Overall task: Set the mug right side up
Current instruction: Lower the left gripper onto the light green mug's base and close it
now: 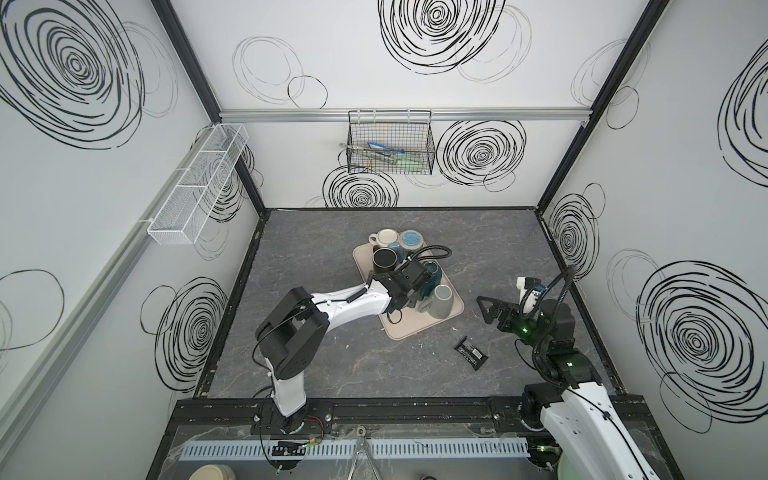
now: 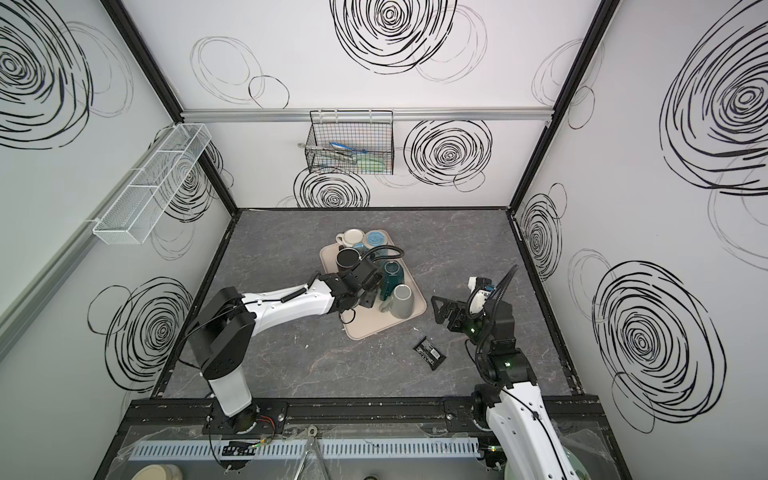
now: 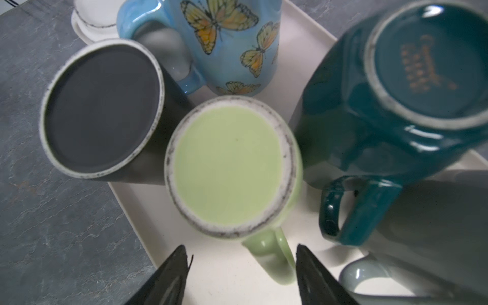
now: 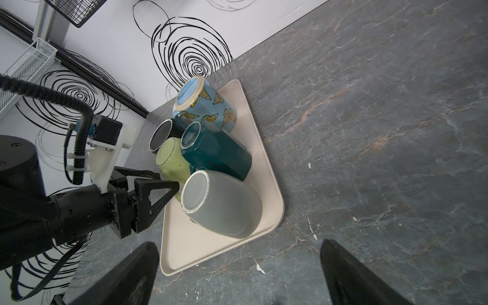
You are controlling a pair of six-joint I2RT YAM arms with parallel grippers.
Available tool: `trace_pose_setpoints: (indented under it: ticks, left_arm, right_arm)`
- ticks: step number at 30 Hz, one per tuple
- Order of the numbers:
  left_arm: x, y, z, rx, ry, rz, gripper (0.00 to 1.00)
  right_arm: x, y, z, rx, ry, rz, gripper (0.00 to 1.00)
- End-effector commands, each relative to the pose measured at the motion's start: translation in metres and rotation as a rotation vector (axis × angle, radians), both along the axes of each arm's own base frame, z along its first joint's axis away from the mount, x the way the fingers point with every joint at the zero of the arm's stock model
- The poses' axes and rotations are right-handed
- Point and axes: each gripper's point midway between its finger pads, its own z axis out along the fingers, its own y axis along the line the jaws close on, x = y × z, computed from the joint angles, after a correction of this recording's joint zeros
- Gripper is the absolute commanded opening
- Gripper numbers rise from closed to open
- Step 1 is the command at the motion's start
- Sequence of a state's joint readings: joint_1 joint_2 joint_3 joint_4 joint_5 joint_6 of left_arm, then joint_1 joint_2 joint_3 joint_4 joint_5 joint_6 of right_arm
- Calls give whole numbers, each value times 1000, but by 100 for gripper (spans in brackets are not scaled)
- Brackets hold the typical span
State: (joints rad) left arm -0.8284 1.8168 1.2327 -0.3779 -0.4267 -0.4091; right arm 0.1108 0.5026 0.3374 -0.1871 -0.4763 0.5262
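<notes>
A light green mug (image 3: 227,163) stands upside down on the beige tray (image 3: 237,277), base up, among several other inverted mugs. My left gripper (image 3: 240,247) is open over the tray with the green mug's handle (image 3: 274,253) between its fingers, close against one finger and apart from the other. In both top views the left gripper (image 1: 415,286) covers that mug. The right wrist view shows the green mug (image 4: 169,158) just beyond the left gripper (image 4: 171,184). My right gripper (image 4: 239,244) hangs wide open over bare table right of the tray (image 1: 399,328), holding nothing.
Around the green mug stand a black mug (image 3: 100,111), a blue butterfly mug (image 3: 232,39), a teal mug (image 3: 396,92) and a grey mug (image 4: 224,206). A white mug (image 1: 384,237) sits at the tray's far end. A black packet (image 1: 471,353) lies on the table. A wire basket (image 1: 390,145) hangs on the back wall.
</notes>
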Motion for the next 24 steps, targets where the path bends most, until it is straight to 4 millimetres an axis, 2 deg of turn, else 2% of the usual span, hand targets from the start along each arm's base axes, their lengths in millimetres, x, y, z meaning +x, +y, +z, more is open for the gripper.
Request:
trace_pose_setpoints:
  ticks: [1, 9, 19, 24]
  left_arm:
    - [6, 16, 3, 79, -22, 41, 65]
    - [9, 33, 11, 46, -13, 60, 60]
    - [5, 17, -1, -17, 77, -26, 50]
    - [5, 17, -6, -19, 97, -28, 43]
  right_arm:
    - [-3, 0, -3, 4, 13, -9, 100]
    - [-3, 1, -1, 6, 0, -3, 100]
    - [-2, -2, -4, 2, 8, -21, 100]
    - [-1, -3, -5, -2, 13, -30, 100]
